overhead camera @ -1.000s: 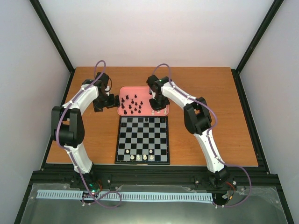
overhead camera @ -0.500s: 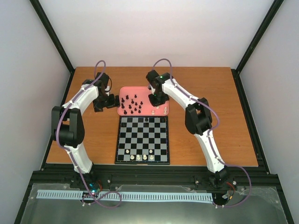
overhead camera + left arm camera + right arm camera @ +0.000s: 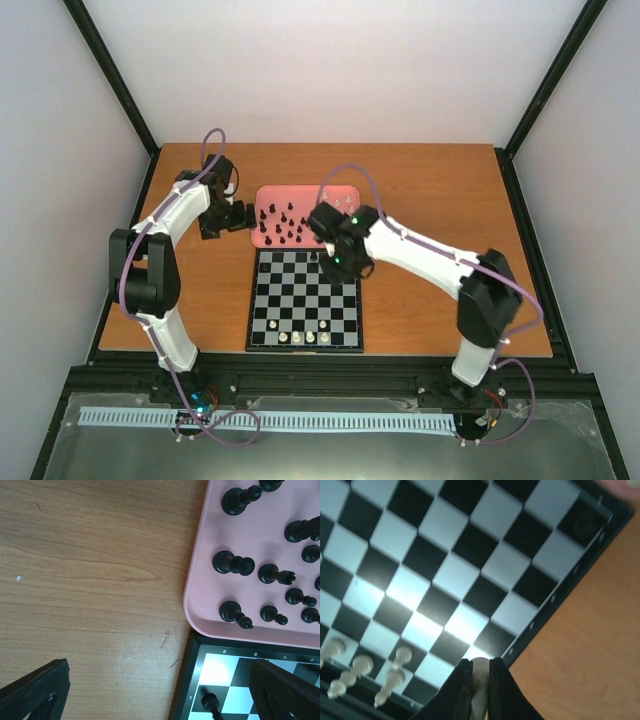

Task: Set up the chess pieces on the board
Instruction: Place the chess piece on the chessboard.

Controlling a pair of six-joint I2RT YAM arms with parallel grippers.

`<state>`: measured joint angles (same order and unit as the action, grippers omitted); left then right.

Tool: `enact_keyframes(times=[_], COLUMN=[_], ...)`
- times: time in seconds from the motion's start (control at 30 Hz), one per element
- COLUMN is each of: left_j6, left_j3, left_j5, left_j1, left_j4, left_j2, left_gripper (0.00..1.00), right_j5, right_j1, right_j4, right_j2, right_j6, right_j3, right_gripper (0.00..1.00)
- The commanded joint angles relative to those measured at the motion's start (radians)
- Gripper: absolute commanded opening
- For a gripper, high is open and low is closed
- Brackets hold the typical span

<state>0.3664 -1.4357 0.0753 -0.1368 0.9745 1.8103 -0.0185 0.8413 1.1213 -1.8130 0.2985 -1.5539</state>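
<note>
The board (image 3: 305,300) lies in the middle of the table, with several cream-white chess pieces (image 3: 297,338) on its near row. My right gripper (image 3: 338,262) hangs over the board's far right part. In the right wrist view it (image 3: 480,677) is shut on a cream-white piece (image 3: 480,672) above the board's edge squares (image 3: 445,570). The near-row white pieces (image 3: 365,672) show at lower left. My left gripper (image 3: 243,216) stays beside the pink tray's left end, open (image 3: 160,695) over bare wood. A black piece (image 3: 212,704) stands near the board's corner (image 3: 192,650).
The pink tray (image 3: 262,197) behind the board holds several black pieces (image 3: 285,225); they also show in the tray (image 3: 200,570) as black pieces (image 3: 232,563) in the left wrist view. A blurred dark piece (image 3: 582,525) sits on a corner square. Wooden table (image 3: 440,200) borders the board.
My right arm has swung from over the tray toward the near side and now hangs over the board's far right squares, still shut on the pale piece. The left arm has not moved.
</note>
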Motion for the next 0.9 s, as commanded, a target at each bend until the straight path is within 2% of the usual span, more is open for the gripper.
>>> enact_keyframes(times=[0.0,0.1,0.3,0.87], left_j6=[0.007,0.012,0.013,0.013], left_j3=[-0.004,0.018,0.047,0.067], left_j5=[-0.010,-0.017,-0.028,-0.041], left_j1=[-0.006,-0.012,-0.040,-0.075], left_j4=[-0.016,-0.027,-0.032,-0.035], left_j2=[-0.048,-0.060,-0.082,-0.105], left_gripper=[1.00,1.00,1.00,1.00], right_j5=[-0.025,-0.027,-0.026,-0.002], right_j1=[0.078,0.144,0.269,0.363], right_j4=[-0.124,-0.192,-0.278,-0.329], right_j2=[0.151,0.208,0.216,0.180], right_j6=[0.128,0.173,0.196,0.265], right_j3=[0.223,0.342,0.431,0.500], right_gripper=[0.09,0.08,0.09,0.09])
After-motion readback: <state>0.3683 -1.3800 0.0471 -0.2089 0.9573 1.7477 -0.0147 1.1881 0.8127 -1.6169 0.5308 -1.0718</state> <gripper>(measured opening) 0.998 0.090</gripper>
